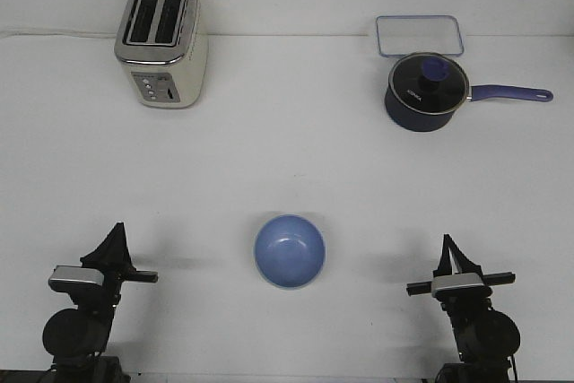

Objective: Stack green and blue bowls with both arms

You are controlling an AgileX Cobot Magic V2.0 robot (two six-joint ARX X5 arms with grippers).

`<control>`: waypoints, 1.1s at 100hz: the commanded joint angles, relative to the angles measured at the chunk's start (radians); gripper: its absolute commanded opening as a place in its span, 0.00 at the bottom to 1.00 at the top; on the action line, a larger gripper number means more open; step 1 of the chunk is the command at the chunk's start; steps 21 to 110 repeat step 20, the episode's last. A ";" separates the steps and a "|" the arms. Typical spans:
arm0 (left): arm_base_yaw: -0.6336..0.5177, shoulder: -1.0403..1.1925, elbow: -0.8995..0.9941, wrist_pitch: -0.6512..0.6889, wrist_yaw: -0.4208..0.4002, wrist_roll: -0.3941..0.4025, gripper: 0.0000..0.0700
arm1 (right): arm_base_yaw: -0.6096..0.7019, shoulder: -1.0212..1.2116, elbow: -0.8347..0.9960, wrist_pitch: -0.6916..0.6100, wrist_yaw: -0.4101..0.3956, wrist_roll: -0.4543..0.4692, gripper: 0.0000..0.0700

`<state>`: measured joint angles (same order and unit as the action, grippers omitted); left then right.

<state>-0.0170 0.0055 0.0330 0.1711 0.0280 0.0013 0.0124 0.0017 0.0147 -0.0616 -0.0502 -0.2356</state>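
Observation:
The light blue bowl point(289, 250) sits upright on the white table, near the front at the middle. No green bowl shows in the front view. My left gripper point(116, 232) is at the front left, well to the left of the bowl; its fingers come to one point and hold nothing. My right gripper point(446, 245) is at the front right, well to the right of the bowl; its fingers are also together and hold nothing. Both grippers are low near the table's front edge, about level with the bowl.
A cream and silver toaster point(162, 43) stands at the back left. A dark navy saucepan point(424, 91) with a glass lid stands at the back right, handle pointing right. A clear rectangular container point(420, 36) lies behind it.

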 commanded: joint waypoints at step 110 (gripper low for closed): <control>0.001 -0.001 -0.019 0.010 -0.002 -0.005 0.02 | 0.002 0.000 -0.002 0.013 -0.002 -0.004 0.01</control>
